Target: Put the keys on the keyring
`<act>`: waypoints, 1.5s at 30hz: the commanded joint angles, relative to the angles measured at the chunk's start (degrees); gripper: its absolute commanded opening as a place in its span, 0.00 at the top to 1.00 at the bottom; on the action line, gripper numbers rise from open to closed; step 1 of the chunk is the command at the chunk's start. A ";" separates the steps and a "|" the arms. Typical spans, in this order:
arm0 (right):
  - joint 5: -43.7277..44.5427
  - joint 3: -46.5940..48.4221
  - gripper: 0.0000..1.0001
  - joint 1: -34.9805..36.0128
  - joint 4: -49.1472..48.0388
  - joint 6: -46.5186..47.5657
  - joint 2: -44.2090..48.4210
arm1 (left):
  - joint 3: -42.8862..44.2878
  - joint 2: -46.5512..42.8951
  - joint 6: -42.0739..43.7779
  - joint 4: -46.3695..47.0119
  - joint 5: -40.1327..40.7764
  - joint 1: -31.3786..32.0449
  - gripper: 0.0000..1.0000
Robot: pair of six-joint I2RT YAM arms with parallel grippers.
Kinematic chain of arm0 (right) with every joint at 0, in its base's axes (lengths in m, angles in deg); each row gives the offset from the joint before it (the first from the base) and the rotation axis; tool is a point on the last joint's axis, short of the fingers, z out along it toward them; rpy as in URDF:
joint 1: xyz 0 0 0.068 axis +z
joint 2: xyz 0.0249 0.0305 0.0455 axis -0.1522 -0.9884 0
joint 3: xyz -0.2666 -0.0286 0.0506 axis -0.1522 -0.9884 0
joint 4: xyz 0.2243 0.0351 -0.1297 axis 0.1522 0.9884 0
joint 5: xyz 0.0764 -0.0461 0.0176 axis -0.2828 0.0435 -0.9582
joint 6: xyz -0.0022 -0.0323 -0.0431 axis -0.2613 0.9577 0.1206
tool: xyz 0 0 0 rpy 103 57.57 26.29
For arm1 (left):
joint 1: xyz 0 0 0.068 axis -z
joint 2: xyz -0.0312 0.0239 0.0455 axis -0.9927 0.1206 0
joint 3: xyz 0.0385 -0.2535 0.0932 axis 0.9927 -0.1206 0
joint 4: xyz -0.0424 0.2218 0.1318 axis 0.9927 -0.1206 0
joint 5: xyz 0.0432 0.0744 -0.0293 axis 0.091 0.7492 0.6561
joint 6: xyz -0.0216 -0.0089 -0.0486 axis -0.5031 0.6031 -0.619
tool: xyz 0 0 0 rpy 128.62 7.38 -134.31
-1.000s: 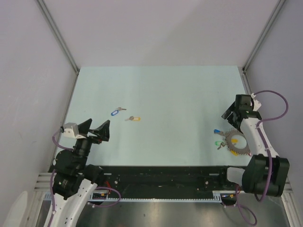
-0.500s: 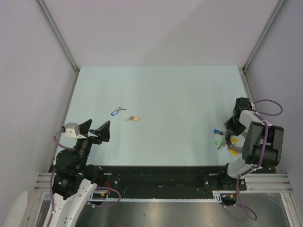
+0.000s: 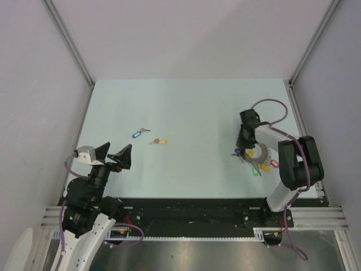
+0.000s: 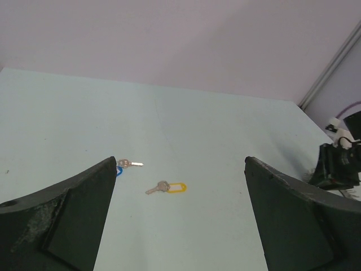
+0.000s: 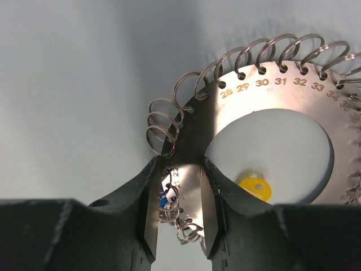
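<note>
Even, diffuse light is filling every view. The worktop (image 3: 186,107) is carrying only soft shadows. The metal keyring (image 5: 282,96) is glinting brightly, and the right tool (image 5: 179,169) is appearing dark and slightly soft.

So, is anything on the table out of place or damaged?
Nothing damaged. The blue-tagged silver key and yellow-tagged silver key lie loose mid-left, far from the round grey metal keyring in the right gripper.

Top camera overlooks the table (image 3: 186,113); left wrist looks across it from well above; right wrist hugs the keyring (image 5: 282,90).
</note>
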 commanded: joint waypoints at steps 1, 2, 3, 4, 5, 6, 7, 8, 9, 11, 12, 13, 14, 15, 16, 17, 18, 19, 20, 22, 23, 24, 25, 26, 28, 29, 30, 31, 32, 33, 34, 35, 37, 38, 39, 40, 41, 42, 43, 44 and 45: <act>-11.55 0.97 0.82 12.74 0.89 3.07 -5.48 | 2.51 1.97 1.85 0.28 -1.28 0.11 0.00; -12.43 1.24 0.82 17.55 0.19 3.60 -6.53 | 2.60 2.23 1.85 0.28 -1.19 0.11 0.00; -13.40 1.50 0.81 19.77 -0.26 4.48 -7.06 | 2.60 2.58 1.85 0.11 -1.10 0.02 0.00; -14.89 1.85 0.81 22.66 -0.52 6.66 -7.59 | 2.78 3.11 1.85 0.02 -1.19 0.02 0.00; -14.90 2.90 0.80 27.83 0.26 8.08 -8.98 | 2.78 3.38 1.85 -0.07 -1.10 0.02 0.00; -14.64 3.61 0.80 31.01 1.14 9.66 -9.61 | 2.78 3.64 1.85 -0.24 -1.10 0.02 0.00; -13.68 4.22 0.79 33.74 2.19 13.07 -10.31 | 2.87 4.16 1.93 -0.24 -1.10 0.02 0.00; -13.85 4.66 0.79 36.20 4.38 14.67 -10.75 | 2.78 4.43 1.93 -0.33 -1.19 0.02 0.00; -14.28 5.19 0.78 41.10 5.44 15.90 -11.10 | 2.87 4.69 1.93 -0.42 -1.28 -0.07 0.00; -14.64 5.20 0.78 44.82 8.60 18.10 -10.49 | 2.95 5.40 2.02 -0.33 -1.45 -0.07 0.00; -14.73 5.20 0.75 47.19 9.75 18.63 -9.45 | 2.95 5.66 2.02 -0.51 -1.54 -0.07 0.00; -14.64 5.20 0.73 48.17 10.80 18.81 -8.83 | 2.95 5.75 2.02 -0.51 -1.54 -0.07 0.00; -14.38 5.11 0.71 48.88 13.16 19.16 -8.04 | 2.95 6.19 2.02 -0.51 -1.71 -0.07 0.00; -14.03 5.11 0.68 49.41 14.23 19.25 -6.99 | 2.87 6.19 2.02 -0.51 -1.72 -0.16 0.00; -13.15 5.11 0.66 49.93 15.11 19.17 -4.89 | 2.87 6.28 2.02 -0.51 -1.80 -0.16 0.00; -12.62 5.11 0.64 50.03 16.51 18.73 -3.65 | 2.95 6.45 2.02 -0.51 -1.80 -0.24 0.00; -12.09 5.19 0.60 50.03 16.88 18.12 -2.33 | 2.95 6.63 2.11 -0.59 -1.80 -0.24 0.00; -11.22 5.11 0.57 50.03 17.14 17.59 1.25 | 2.87 6.72 2.11 -0.60 -1.80 -0.24 0.00; -10.95 5.11 0.55 50.03 16.88 16.97 3.11 | 2.87 6.89 2.20 -0.68 -1.72 -0.33 0.00; -8.41 5.20 0.50 50.03 16.53 13.82 8.37 | 2.87 7.24 2.20 -0.77 -1.80 -0.33 0.00; -6.74 5.11 0.50 49.94 16.88 12.50 9.88 | 2.95 7.33 2.20 -0.77 -1.89 -0.33 0.00; -5.16 5.02 0.50 49.85 17.23 10.74 10.86 | 2.95 7.51 2.28 -0.86 -1.89 -0.33 0.00; -1.93 4.85 0.50 49.77 17.75 7.51 11.74 | 3.04 7.68 2.29 -0.69 -1.89 -0.33 0.00; -0.42 3.97 0.50 49.68 18.54 5.65 13.49 | 3.04 7.86 2.29 -0.86 -1.98 -0.33 0.00; 3.02 2.04 0.50 49.68 18.73 0.74 15.42 | 3.04 8.04 2.29 -0.95 -1.98 -0.33 0.00; 3.55 -0.67 0.51 49.24 18.38 -0.60 17.44 | 2.96 7.95 2.20 -0.86 -1.98 -0.33 0.00; 3.56 -2.17 0.51 48.98 17.76 -1.66 18.68 | 3.04 8.04 2.28 -0.95 -1.98 -0.42 0.00; 3.64 -3.67 0.52 48.71 16.71 -2.97 19.73 | 3.04 8.12 2.29 -0.95 -2.15 -0.42 0.00; 3.64 -5.42 0.53 48.36 16.09 -4.72 20.61 | 3.04 8.30 2.29 -0.95 -2.15 -0.33 0.00; 3.21 -8.31 0.55 47.84 15.30 -5.26 22.62 | 3.13 8.39 2.29 -0.86 -2.33 -0.42 0.00; 2.86 -9.82 0.56 47.48 13.73 -5.97 23.43 | 3.04 8.39 2.29 -0.95 -2.24 -0.42 0.00; 2.16 -10.79 0.57 47.13 12.93 -6.93 24.22 | 3.04 8.47 2.29 -0.95 -2.33 -0.42 0.00; 0.31 -12.82 0.58 46.34 10.65 -7.46 25.37 | 3.04 8.74 2.37 -0.86 -2.51 -0.42 0.00; -0.04 -13.00 0.58 46.34 10.12 -7.81 25.54 | 3.13 8.91 2.37 -0.95 -2.51 -0.42 0.00; -0.83 -13.35 0.59 46.34 9.68 -7.82 25.46 | 3.13 9.00 2.29 -0.95 -2.59 -0.42 0.00; -0.93 -13.70 0.59 46.25 8.89 -7.91 25.02 | 3.13 9.18 2.37 -1.03 -2.51 -0.42 0.00; -1.10 -13.70 0.59 46.25 8.62 -7.99 24.76 | 3.13 9.27 2.37 -1.03 -2.51 -0.42 0.00; -1.45 -13.88 0.59 46.16 8.36 -8.08 24.14 | 3.13 9.44 2.37 -1.12 -2.59 -0.42 0.00; -1.72 -14.14 0.59 46.07 7.92 -8.08 23.18 | 3.13 9.44 2.29 -1.21 -2.51 -0.42 0.00; -1.72 -14.23 0.59 46.16 7.74 -8.26 22.65 | 3.13 9.44 2.37 -1.21 -2.51 -0.42 0.00; -1.72 -14.40 0.60 46.07 7.65 -8.52 22.12 | 3.13 9.53 2.37 -1.21 -2.42 -0.42 0.00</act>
